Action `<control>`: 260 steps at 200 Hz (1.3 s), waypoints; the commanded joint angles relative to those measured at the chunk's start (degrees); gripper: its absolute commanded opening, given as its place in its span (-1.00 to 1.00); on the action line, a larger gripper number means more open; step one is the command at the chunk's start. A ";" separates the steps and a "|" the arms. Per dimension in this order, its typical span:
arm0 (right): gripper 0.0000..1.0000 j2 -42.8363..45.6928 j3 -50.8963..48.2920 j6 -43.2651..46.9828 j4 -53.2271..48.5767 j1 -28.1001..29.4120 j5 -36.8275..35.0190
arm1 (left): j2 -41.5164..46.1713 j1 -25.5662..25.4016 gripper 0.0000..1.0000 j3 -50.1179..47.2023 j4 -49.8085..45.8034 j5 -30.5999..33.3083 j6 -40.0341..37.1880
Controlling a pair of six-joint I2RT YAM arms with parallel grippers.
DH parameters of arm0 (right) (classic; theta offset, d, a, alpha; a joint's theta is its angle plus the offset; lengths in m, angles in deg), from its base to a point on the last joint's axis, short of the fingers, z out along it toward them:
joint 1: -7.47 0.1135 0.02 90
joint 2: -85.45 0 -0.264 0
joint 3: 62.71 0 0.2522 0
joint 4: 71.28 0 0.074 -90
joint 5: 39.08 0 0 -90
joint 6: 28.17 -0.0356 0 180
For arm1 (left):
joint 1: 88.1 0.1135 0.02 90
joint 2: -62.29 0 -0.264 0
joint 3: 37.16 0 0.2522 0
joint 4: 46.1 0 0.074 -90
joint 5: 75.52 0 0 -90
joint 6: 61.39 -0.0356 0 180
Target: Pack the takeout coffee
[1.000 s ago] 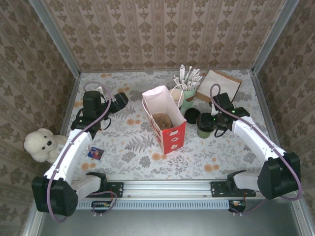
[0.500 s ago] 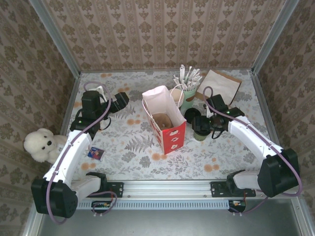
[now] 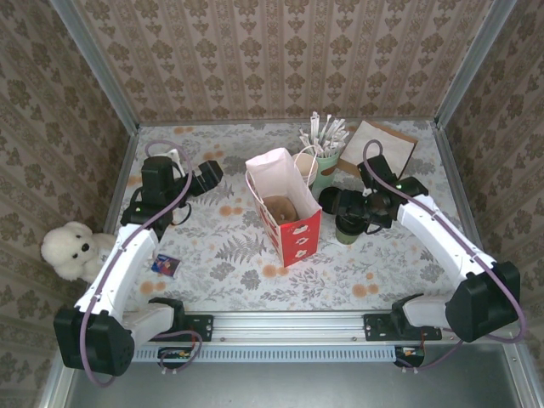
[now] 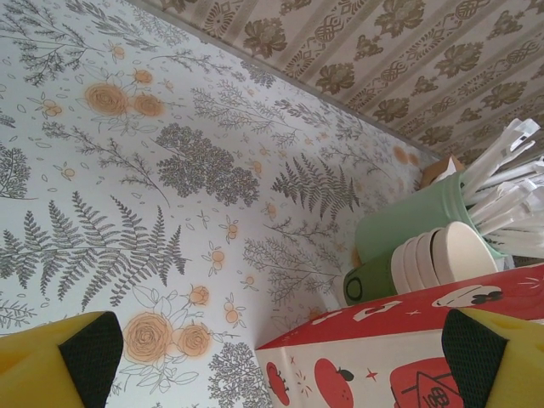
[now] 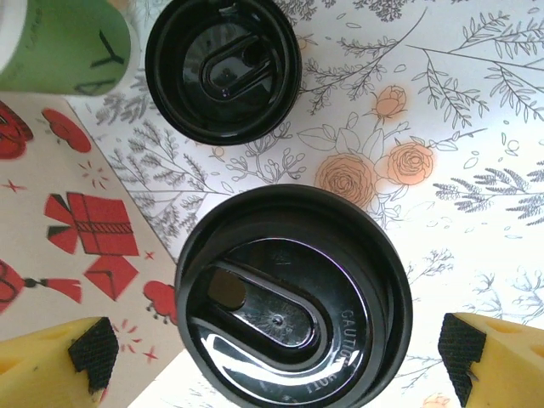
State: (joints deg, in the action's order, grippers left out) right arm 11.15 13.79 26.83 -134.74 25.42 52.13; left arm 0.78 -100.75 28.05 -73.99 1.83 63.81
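R jaws (image 5: 279,353) are spread wide w/ nothing in them. The yellow fingers w/ black pads (image 5: 92,353) sit at either side of my wrist view, and the takeout coffee (image 5: 291,293) is straight below. Its black sip lid lies between them, not touched as far as I can tell. L jaws (image 4: 280,353) are likewise released and empty, hanging over bare surface (image 4: 127,170) left of the gift bag (image 3: 285,212). The coffee stands upright on the surface just right of the bag. A loose black lid (image 5: 223,68) lies just beyond it, and the green cup of paper-wrapped sticks (image 3: 325,161) is further back. My read on handling: it's a paper wall, so light if empty, top-heavy and sloshy if filled; can't tell which w/ the lid on. The wall will prob dent under a hard squeeze. The lid is likely only snapped on, so I wouldn't lift by it, as it could pop off. Best hold IMO is across the green wall just under the lid, where the rim stiffens it, w/ a moderate squeeze and the cup kept vertical. The bag mouth looks narrow and floppy, w/ something brown already inside, so clearance going in looks tight.
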 commanded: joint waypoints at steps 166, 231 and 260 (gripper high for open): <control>1.00 -17.39 13.50 -6.12 -18.85 4.90 -6.84 | -0.34 0.27 1.00 -3.32 -0.83 3.19 -3.37; 1.00 -17.05 11.29 -7.27 -15.61 4.99 -5.02 | -2.82 0.32 1.00 -2.58 -0.27 1.27 -2.95; 1.00 -17.14 9.78 -6.66 -15.36 5.00 -5.75 | -2.51 0.31 1.00 -2.89 -0.28 1.54 -2.78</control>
State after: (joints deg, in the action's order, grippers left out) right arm -5.62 25.16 20.86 -149.62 30.04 46.78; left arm -1.87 -100.75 24.94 -74.45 3.78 61.78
